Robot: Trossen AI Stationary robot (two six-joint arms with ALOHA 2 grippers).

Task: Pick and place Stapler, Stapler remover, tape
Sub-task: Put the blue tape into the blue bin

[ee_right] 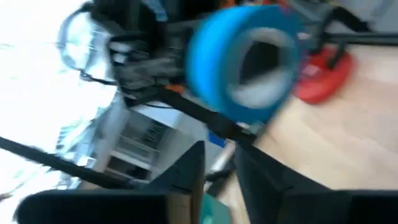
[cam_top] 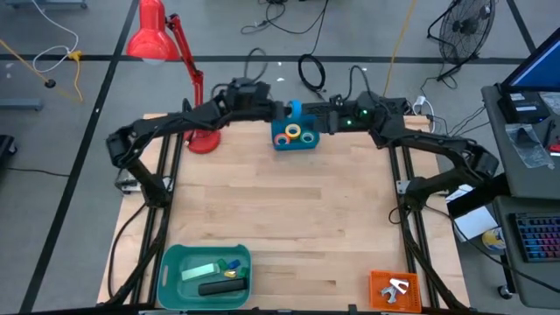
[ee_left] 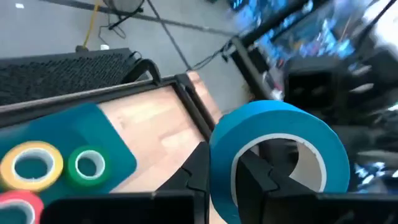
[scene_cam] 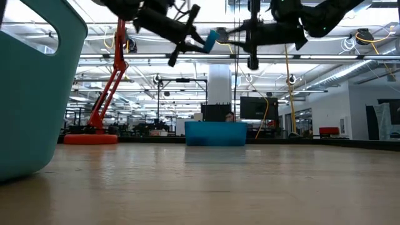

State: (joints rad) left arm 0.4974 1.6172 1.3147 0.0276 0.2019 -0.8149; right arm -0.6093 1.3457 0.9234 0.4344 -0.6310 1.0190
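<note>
The blue tape roll [cam_top: 295, 109] [scene_cam: 210, 40] is up in the air over the table's far middle, held in my left gripper [cam_top: 285, 112] [ee_left: 224, 180]. Below it a blue bin [cam_top: 285, 144] holds the yellow roll [cam_top: 291, 132], green roll [cam_top: 308, 137] and red roll [cam_top: 281, 138]. My right gripper [cam_top: 318, 114] [ee_right: 219, 165] hovers just right of the blue roll [ee_right: 245, 59], fingers a narrow gap apart and touching nothing. The black stapler [cam_top: 223, 287] lies in the teal basket [cam_top: 175, 258] at the near left. A metal staple remover [cam_top: 399, 287] lies in the orange tray [cam_top: 376, 280] at the near right. My left gripper pinches the blue roll's wall [ee_left: 221, 163], one finger [ee_left: 258, 177] inside the ring's hole and the other finger [ee_left: 198, 168] outside. The roll is lifted clear above the blue bin and stands on edge, its open centre facing sideways.
A red desk lamp [cam_top: 162, 39] stands with its base [cam_top: 203, 140] at the far left of the table. The teal basket [scene_cam: 31, 81] also holds a mint-green block [cam_top: 199, 271]. Bare wood stretches across the table's middle [cam_top: 289, 219].
</note>
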